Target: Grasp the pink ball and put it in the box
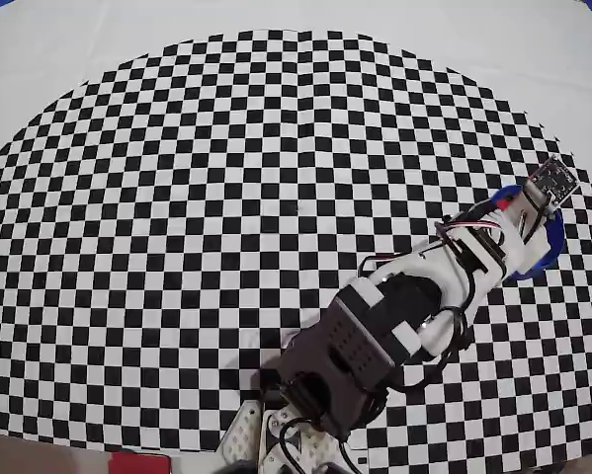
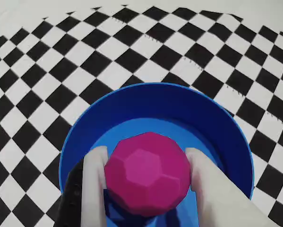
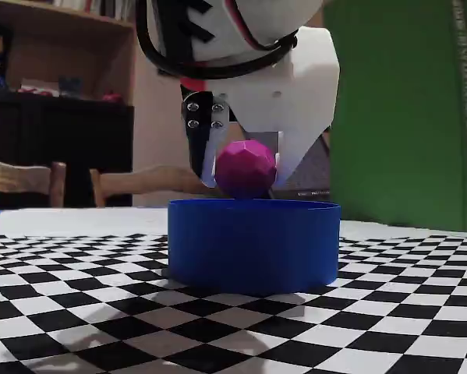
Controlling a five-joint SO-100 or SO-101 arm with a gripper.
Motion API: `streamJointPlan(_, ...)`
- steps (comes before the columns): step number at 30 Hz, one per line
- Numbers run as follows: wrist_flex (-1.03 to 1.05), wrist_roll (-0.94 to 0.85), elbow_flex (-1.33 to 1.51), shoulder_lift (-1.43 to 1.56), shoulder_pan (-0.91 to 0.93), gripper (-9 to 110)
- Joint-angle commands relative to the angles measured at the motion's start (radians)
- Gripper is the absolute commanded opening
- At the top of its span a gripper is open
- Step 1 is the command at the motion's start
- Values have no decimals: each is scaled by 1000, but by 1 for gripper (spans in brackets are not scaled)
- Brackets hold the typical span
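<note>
Pinched between the two pale fingers (image 2: 95, 189) of the gripper (image 2: 148, 182), the pink ball (image 2: 148, 174) sits clamped across its widest part, one finger on each side in the wrist view. Its surface is faceted rather than smooth, and it looks like a hard, light printed piece, so I judge it stiff enough to take a firm squeeze without giving; the flat facets should offer the fingers some purchase, though a rounded body held at two spots could still pivot or pop out if the hold loosens unevenly. Taking it across the middle, as now, seems the soundest place. In the fixed view the ball (image 3: 245, 168) hangs just above the rim of the box (image 3: 253, 243), not touching it, and the wrist view shows the blue floor of the box (image 2: 132, 113) directly under it. Beyond lies the checkered mat (image 1: 226, 178), with the arm (image 1: 375, 326) reaching to its right side in the overhead view.
</note>
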Motion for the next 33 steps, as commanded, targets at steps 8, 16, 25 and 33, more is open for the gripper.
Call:
streamJointPlan(8, -8, -3, -40, 9, 11, 0)
streamJointPlan(16, -8, -5, -40, 6, 11, 1)
streamJointPlan(25, -15, 18, -41, 11, 9, 29)
streamJointPlan(33, -9, 160, -41, 101, -17, 31)
